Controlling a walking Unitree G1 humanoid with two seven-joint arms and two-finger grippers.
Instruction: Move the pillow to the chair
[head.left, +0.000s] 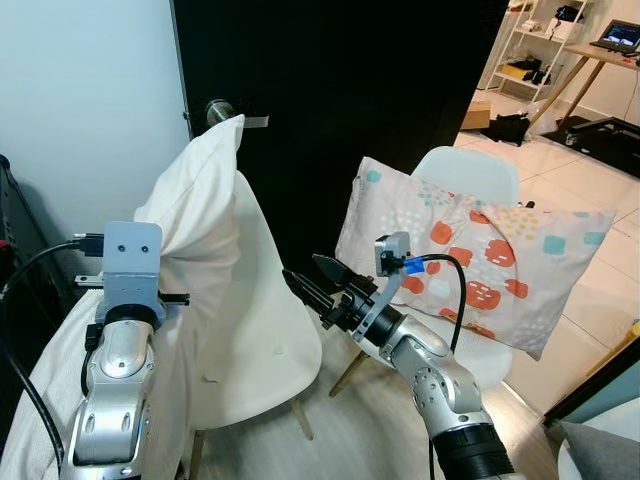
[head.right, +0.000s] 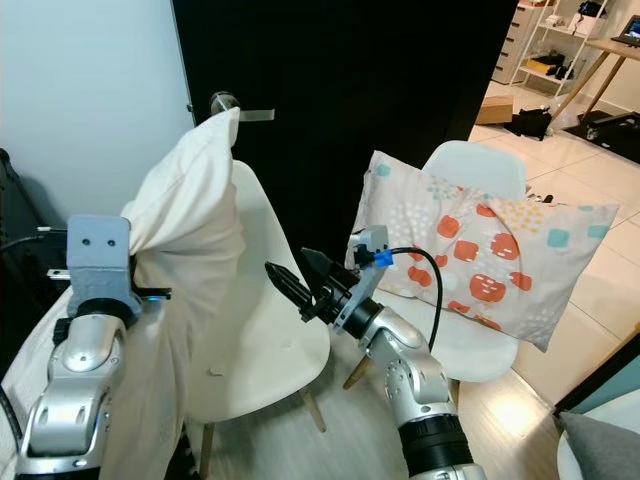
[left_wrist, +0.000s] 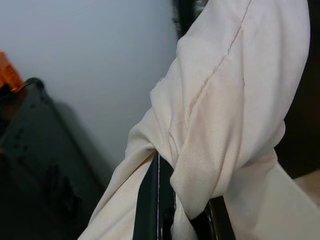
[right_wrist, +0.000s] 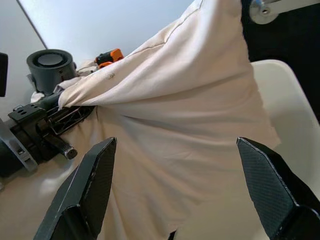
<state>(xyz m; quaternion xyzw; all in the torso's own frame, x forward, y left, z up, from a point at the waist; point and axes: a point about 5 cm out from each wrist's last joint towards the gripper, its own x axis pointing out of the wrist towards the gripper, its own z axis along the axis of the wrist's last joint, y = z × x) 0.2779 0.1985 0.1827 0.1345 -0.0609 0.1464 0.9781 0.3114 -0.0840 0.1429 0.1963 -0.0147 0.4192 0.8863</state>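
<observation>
Cream pillow (head.left: 200, 230): held up by the left gripper (left_wrist: 175, 210), whose fingers clamp a bunched fold; it drapes against the back of the near white chair (head.left: 265, 330), top corner by the door handle (head.left: 222, 112). Right gripper (head.left: 318, 285): fingers spread, empty, hovering over that chair's seat and pointing at the pillow. Patterned pillow (head.left: 480, 260): on the second chair (head.left: 470, 172), before the black door (head.left: 350, 80).
</observation>
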